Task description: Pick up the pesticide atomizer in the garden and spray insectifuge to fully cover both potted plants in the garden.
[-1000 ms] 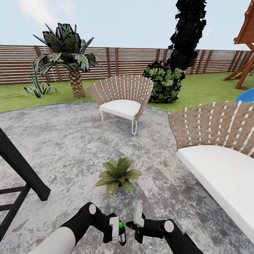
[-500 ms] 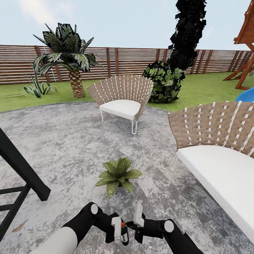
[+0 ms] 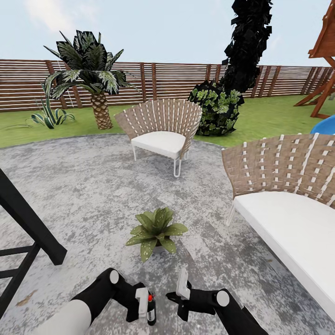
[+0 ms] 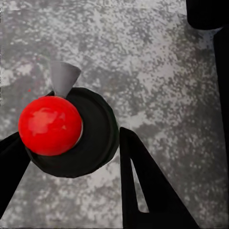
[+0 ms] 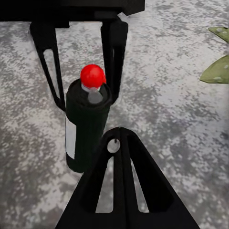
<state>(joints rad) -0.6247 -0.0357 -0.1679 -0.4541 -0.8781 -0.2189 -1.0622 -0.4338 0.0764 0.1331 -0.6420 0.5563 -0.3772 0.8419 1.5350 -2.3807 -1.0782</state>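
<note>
The pesticide atomizer [image 3: 151, 311] is a small dark bottle with a red cap [image 4: 47, 125], standing upright between the fingers of my left gripper [image 3: 142, 304], which is shut on it low over the speckled patio. The right wrist view looks at the bottle [image 5: 86, 126] from the side, with the left gripper's fingers [image 5: 113, 52] on both flanks. My right gripper [image 3: 181, 292] hovers just right of the bottle, shut and holding nothing. One potted plant [image 3: 156, 230], a low green rosette, sits on the patio a short way ahead of both grippers; its leaf tips [image 5: 217, 69] edge into the right wrist view.
A wicker sofa [image 3: 288, 195] with a white cushion stands to the right and a wicker chair [image 3: 160, 130] farther ahead. A black frame [image 3: 28, 218] leans in at the left. Beyond the patio [image 3: 83, 186] are lawn, a palm [image 3: 93, 70], a dark bush [image 3: 216, 109] and the slat fence [image 3: 172, 79].
My left gripper has drawn the atomizer slightly left and down, away from the right gripper. The dot on the bottle went from green through orange to red. The right arm stayed put.
</note>
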